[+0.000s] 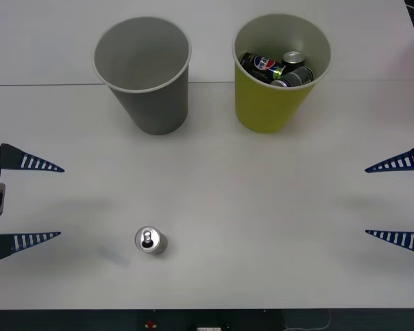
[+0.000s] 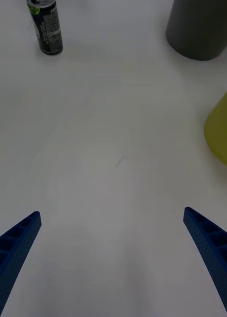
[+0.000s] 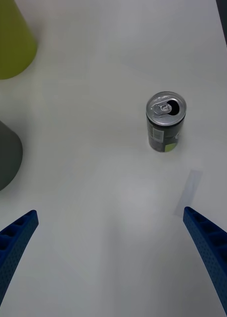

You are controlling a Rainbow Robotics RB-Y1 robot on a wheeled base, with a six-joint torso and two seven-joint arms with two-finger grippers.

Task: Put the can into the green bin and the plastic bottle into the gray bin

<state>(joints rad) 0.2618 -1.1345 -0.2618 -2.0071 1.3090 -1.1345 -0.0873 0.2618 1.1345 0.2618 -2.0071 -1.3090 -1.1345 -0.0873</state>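
The can (image 1: pixel 150 241) stands upright on the white table near its front edge, left of centre; its silver top and dark side also show in the left wrist view (image 3: pixel 165 122) and the right wrist view (image 2: pixel 47 27). My left gripper (image 1: pixel 45 201) hangs open at the table's left, apart from the can. My right gripper (image 1: pixel 381 201) hangs open at the far right. At the back stand the gray bin (image 1: pixel 145 72), with nothing inside, and the green bin (image 1: pixel 279 69), holding several cans. The plastic bottle is out of view.
The white table (image 1: pixel 262 207) is bare between the grippers except for the can. A seam (image 1: pixel 41 84) runs across it behind the bins. Both bin bases show in the wrist views: gray bin (image 3: pixel 4 158), green bin (image 3: pixel 12 44), gray bin (image 2: pixel 200 29), green bin (image 2: pixel 219 131).
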